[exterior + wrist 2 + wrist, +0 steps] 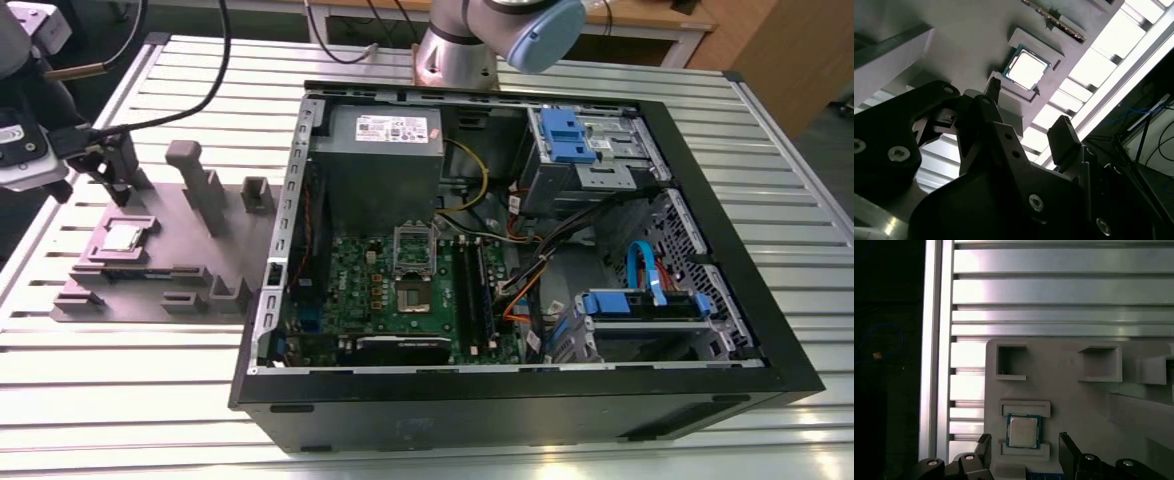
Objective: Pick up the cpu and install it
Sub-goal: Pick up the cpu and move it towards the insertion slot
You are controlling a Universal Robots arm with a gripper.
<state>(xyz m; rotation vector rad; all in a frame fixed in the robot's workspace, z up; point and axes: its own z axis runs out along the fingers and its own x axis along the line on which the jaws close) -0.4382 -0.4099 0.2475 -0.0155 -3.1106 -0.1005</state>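
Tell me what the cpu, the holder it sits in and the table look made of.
cpu: metal lid, satin silver, glints brightly in the second wrist view; thin greenish rim looks like circuit board.
holder: matte grey, probably plastic; no shine, moulded pockets.
table: likely aluminium, brushed silver; ribbed slats with bright reflections.

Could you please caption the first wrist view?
Open black gripper poised over small silvery square cpu seated in grey holder.

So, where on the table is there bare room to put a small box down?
Bare table slats lie in front of the grey fixture at the exterior view's left, and beyond the computer case at its right. Crowded: around the cpu, where the open tool hangs, and inside the case.
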